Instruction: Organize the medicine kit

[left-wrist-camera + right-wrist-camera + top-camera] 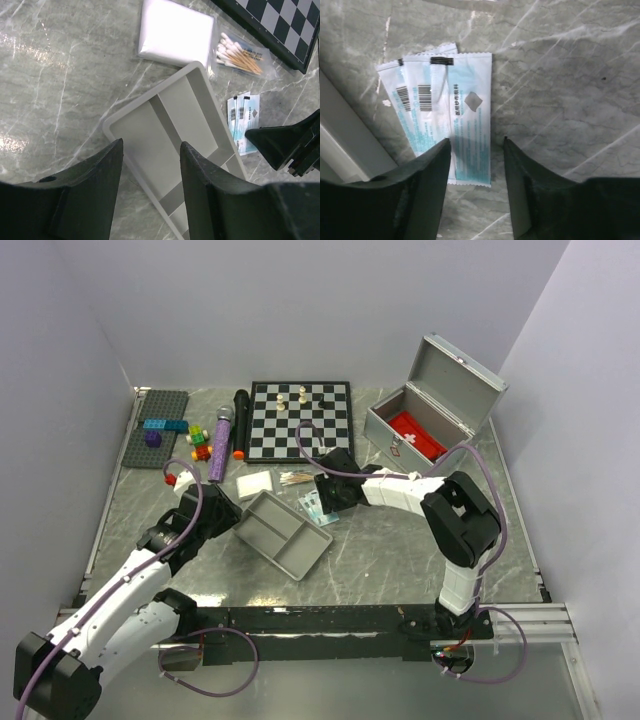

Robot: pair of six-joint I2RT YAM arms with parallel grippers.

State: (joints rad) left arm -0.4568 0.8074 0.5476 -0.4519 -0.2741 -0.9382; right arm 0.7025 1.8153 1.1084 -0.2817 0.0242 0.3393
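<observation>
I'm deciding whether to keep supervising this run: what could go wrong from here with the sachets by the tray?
1. The sachets lie flat and fanned, overlapping; the right end effector, open above them, may lift just one or slide them.
2. The tray edge sits right beside them; a finger could knock it.
3. The left end effector hovers over the same tray, close to the right one; the arms might collide.
</observation>
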